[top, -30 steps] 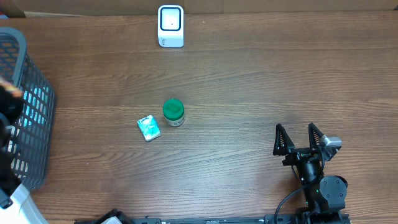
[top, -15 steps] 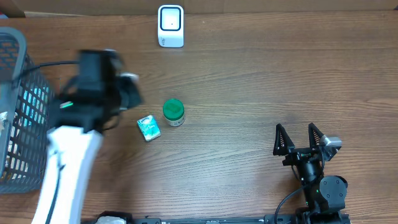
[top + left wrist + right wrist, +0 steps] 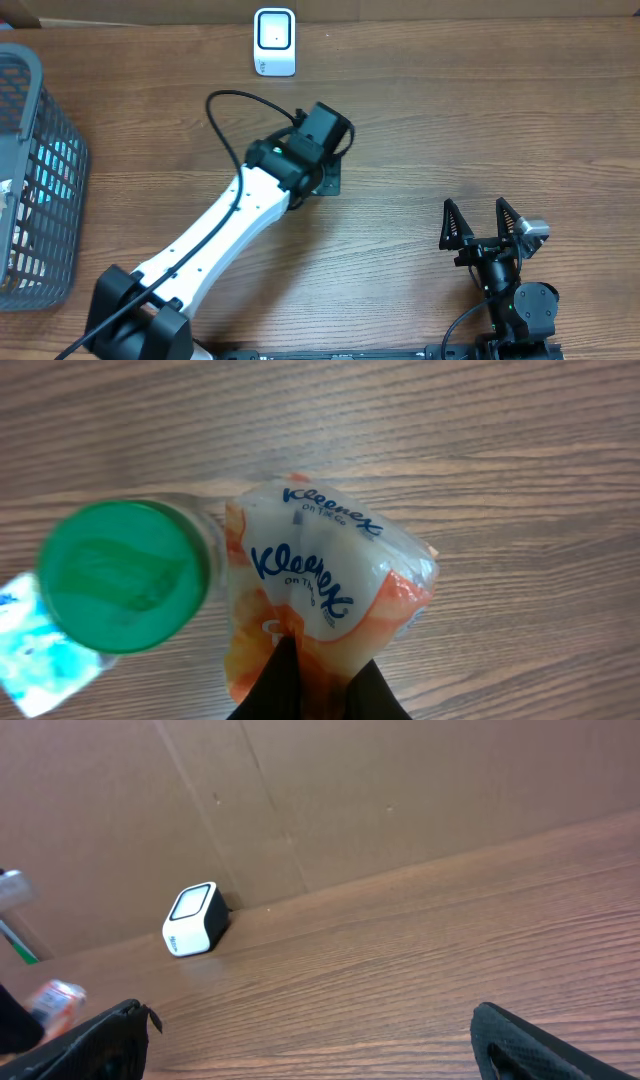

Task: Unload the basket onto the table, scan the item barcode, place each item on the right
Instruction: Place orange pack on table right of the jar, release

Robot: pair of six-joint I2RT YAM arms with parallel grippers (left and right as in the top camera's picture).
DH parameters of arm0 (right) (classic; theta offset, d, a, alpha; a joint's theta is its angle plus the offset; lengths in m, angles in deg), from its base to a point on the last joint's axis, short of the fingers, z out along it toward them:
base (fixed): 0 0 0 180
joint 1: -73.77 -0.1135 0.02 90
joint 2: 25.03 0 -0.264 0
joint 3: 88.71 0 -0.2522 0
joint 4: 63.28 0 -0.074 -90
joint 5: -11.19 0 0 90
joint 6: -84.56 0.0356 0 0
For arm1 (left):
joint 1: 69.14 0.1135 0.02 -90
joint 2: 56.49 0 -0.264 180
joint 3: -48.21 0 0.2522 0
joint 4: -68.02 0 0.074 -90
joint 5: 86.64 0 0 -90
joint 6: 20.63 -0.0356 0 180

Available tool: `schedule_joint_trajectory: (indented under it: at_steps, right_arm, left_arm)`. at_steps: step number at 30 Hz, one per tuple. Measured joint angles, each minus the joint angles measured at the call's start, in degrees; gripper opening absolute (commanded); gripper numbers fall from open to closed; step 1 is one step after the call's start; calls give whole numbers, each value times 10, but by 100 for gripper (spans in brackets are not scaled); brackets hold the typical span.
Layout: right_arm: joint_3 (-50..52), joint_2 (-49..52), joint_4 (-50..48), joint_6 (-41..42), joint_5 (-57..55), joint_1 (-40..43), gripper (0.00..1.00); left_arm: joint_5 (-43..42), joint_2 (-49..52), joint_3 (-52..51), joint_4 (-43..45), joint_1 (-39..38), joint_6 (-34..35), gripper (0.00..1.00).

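We judge the main risk is slip or twist: the left gripper (image 3: 318, 680) is clamped on only one edge of the soft Kleenex pack (image 3: 320, 575). It holds the pack over the surface (image 3: 520, 440), just beside the green-lidded jar (image 3: 125, 575) and well apart from the scanner (image 3: 274, 42). We see no barcode, so it may face wrong. The right gripper (image 3: 484, 226) is spread wide, empty, touching nothing.

Item count: one barcode scanner (image 3: 274, 42), upper centre; one mesh basket (image 3: 55, 190), left edge; one Kleenex tissue pack (image 3: 330, 590); one green-lidded jar (image 3: 122, 575); one teal packet (image 3: 35, 655), lower left of the left wrist view. Arms: two, one white arm (image 3: 225, 230), one black arm (image 3: 515, 295).
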Motion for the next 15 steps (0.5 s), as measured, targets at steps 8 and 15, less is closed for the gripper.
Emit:
schedule_joint_trajectory:
  at_steps: [8, 15]
  right_arm:
    - [0, 0, 0, 0, 0, 0, 100]
    - [0, 0, 0, 0, 0, 0, 100]
  left_arm:
    - [5, 91, 0, 30, -16, 17, 31]
    - [-22, 121, 6, 28, -19, 29, 67]
